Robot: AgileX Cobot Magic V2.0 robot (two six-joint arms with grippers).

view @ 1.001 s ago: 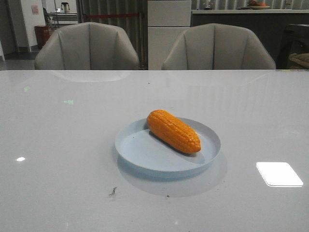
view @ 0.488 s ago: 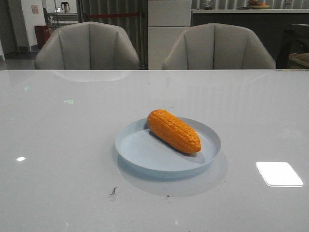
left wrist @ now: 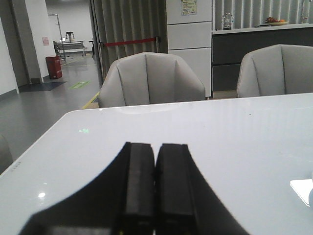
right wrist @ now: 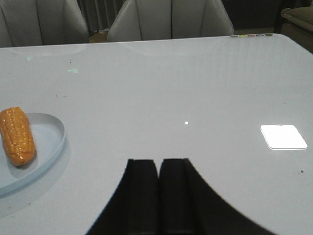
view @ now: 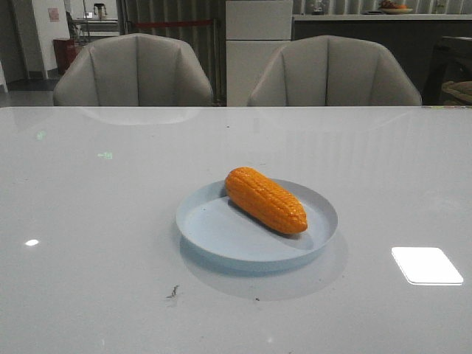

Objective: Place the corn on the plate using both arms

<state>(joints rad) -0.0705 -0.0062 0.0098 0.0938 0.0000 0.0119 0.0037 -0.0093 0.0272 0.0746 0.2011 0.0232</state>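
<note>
Corn [view: 265, 200] lies diagonally inside the plate [view: 221, 236], centre of the front frame, tapered end toward lower right. Left gripper [left wrist: 156, 186] has its fingers pressed together, holding nothing; right gripper [right wrist: 159, 193] likewise clamped on nothing, well apart from the plate. Placement looks finished; likely nothing left except staying parked.

The corn [right wrist: 17, 135] lies on the plate [right wrist: 53, 142], well apart from the closed fingers [right wrist: 143, 196].

One corn [view: 265, 199], one plate [view: 221, 234], one table [view: 88, 221], two chairs [view: 133, 71].
</note>
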